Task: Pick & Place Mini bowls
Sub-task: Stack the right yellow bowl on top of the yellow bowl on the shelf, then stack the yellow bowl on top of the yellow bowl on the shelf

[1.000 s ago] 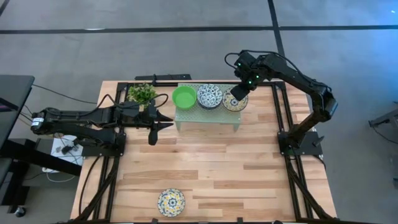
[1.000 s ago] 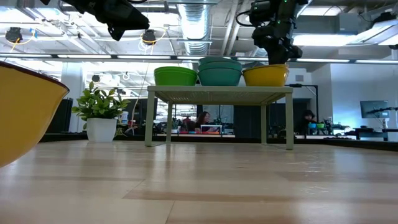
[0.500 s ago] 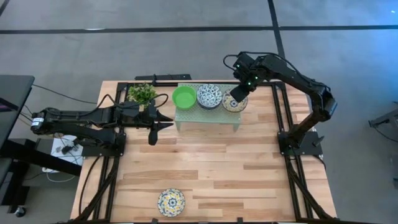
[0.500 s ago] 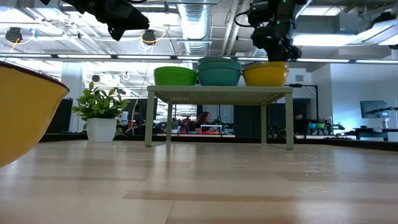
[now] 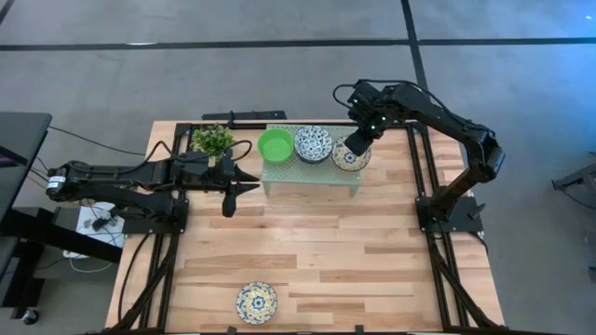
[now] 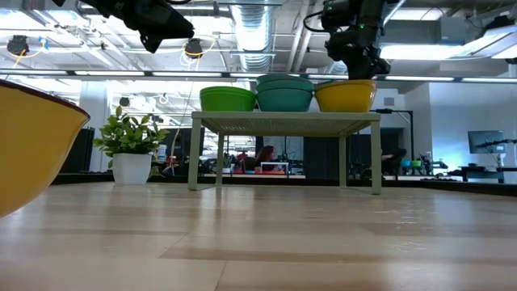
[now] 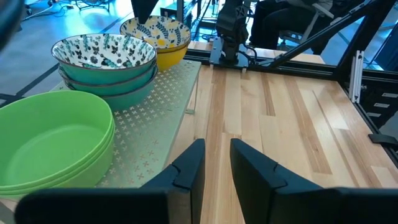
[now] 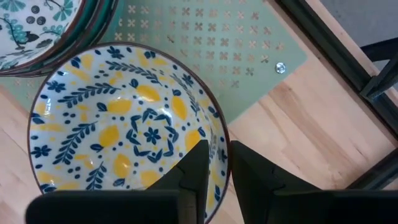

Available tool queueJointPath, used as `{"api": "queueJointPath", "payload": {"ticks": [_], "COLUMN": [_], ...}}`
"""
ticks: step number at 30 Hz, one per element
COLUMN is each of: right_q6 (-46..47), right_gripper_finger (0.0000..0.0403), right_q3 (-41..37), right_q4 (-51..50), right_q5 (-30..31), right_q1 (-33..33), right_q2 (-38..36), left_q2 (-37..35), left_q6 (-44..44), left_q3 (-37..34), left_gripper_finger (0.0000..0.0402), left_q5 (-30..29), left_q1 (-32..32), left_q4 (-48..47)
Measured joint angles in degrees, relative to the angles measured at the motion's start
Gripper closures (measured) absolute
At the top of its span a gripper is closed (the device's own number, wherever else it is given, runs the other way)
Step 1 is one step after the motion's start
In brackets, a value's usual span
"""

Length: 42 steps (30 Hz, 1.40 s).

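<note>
The right gripper (image 8: pixel 211 163) straddles the rim of the yellow bowl (image 8: pixel 124 124), fingers narrowly parted, one inside and one outside; whether they actually pinch the rim cannot be told. In the low view its fingertips are hidden behind that bowl's edge. The right arm reaches over the rack (image 5: pixel 310 170), wrist bent down. Just beside the gripper sit the blue bowls (image 5: pixel 314 143), then the green bowls (image 5: pixel 276 144). The left gripper (image 7: pixel 214 163), slightly parted and empty, hovers beside the rack. Another yellow bowl (image 5: pixel 255 301) lies well apart, cut off in the low view.
</note>
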Motion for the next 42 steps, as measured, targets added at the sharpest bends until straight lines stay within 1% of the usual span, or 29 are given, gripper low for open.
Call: {"api": "queueJointPath", "payload": {"ticks": [6,12,16,20,24,29,31,35,38,39,42], "right_q6": [-0.01,-1.21,-1.45,-1.46,-1.44,-1.0,-1.0,-1.21,-3.86,-4.95,-7.5], "right_gripper_finger": [0.0341,0.0342,0.0342,0.0342,0.0342,0.0342,0.0342,0.0342,0.0342,0.0342,0.0342], "right_q3": [0.0,0.0,0.0,0.48,2.58,8.19,10.55,14.34,15.5,15.5,15.46], "right_q4": [0.3,0.99,0.51,0.08,-0.1,-3.78,-5.44,-8.61,-9.99,-9.88,-8.32], "right_q5": [0.08,3.47,1.72,1.51,1.38,1.38,1.38,1.35,-0.9,-1.74,-3.08], "right_q1": [-0.02,-0.44,-0.57,-0.24,0.09,0.97,1.67,4.95,10.29,12.68,20.91], "right_q2": [0.0,0.0,0.0,0.04,0.04,0.07,0.07,0.04,-0.18,-0.35,-0.44], "left_q2": [0.0,0.0,0.0,0.0,0.0,0.0,0.0,0.0,0.0,0.19,1.58], "left_q6": [0.0,0.0,0.0,0.0,0.0,0.0,0.0,0.27,0.76,0.8,3.07], "left_q3": [0.0,0.0,0.0,0.0,0.0,0.0,0.0,0.0,0.0,0.0,-0.02], "left_gripper_finger": [0.0325,0.0325,0.0325,0.0325,0.0325,0.0325,0.0325,0.0325,0.0325,0.0325,0.0325], "left_q5": [0.0,0.0,0.0,0.0,0.0,0.11,1.91,10.74,16.53,17.41,17.57], "left_q1": [0.01,0.0,0.01,0.0,0.01,-0.04,-0.44,-2.86,-6.47,-8.12,-14.21], "left_q4": [0.0,0.0,0.0,0.0,0.0,0.0,-0.02,0.0,0.0,0.02,0.01]}}
